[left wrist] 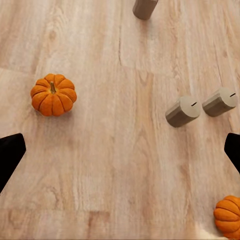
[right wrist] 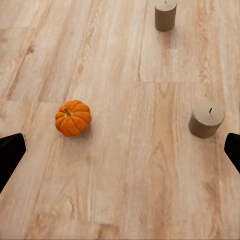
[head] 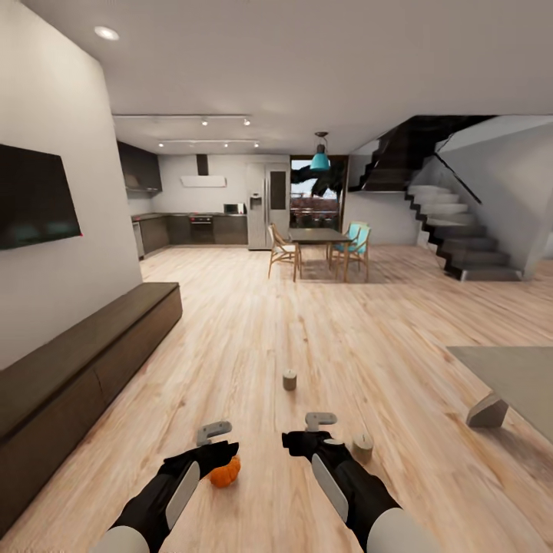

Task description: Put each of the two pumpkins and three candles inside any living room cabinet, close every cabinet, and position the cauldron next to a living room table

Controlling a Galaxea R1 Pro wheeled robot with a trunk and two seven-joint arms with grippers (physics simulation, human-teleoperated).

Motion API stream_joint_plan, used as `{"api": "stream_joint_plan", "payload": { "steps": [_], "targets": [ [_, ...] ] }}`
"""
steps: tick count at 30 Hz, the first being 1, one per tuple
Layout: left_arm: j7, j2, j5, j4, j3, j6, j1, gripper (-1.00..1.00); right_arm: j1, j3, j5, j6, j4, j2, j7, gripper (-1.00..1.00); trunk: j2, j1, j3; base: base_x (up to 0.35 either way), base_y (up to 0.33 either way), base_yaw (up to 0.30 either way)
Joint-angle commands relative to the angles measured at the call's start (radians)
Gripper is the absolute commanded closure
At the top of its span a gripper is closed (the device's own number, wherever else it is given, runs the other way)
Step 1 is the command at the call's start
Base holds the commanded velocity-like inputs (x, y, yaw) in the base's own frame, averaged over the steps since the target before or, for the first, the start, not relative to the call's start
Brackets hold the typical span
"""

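Note:
Two small orange pumpkins lie on the wood floor, one (left wrist: 53,94) alone and one (left wrist: 229,216) at the left wrist view's edge. In the head view a pumpkin (head: 225,472) sits half hidden under my left gripper (head: 215,434), which is open above the floor. Three grey-brown candles (left wrist: 183,111) (left wrist: 220,101) (left wrist: 144,8) stand upright nearby. My right gripper (head: 321,421) is open too, with one candle (head: 362,448) just right of it and another (head: 289,379) ahead. The long dark cabinet (head: 92,361) runs along the left wall, its fronts shut. The table (head: 514,376) is at the right. The cauldron is out of view.
A black TV (head: 34,196) hangs on the wall above the cabinet. Open wood floor stretches ahead to a dining table with chairs (head: 319,250), a kitchen behind it and a staircase (head: 453,230) at the right.

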Motion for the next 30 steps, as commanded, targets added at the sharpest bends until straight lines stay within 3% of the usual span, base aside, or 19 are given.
{"api": "stream_joint_plan", "payload": {
  "steps": [1, 18, 30],
  "targets": [
    [0.002, 0.0, 0.007, -0.001, -0.002, 0.004, -0.001, -1.0, -0.001, 0.006, -0.011, 0.004, -0.002, -0.001, -0.01, -1.0, 0.0, 0.0, 0.0, 0.238, 0.0, 0.236],
    [0.002, -0.001, 0.008, -0.001, -0.002, 0.004, -0.001, -1.0, -0.001, 0.005, -0.012, 0.006, -0.003, -0.001, -0.009, -1.0, 0.0, 0.0, 0.013, 0.275, 0.0, 0.236],
    [0.001, -0.001, 0.005, -0.001, -0.003, 0.004, 0.0, -1.0, -0.001, 0.004, -0.012, 0.008, -0.002, -0.001, -0.01, -1.0, 0.0, 0.0, 0.016, -0.023, 0.0, 0.21]
  ]
}}
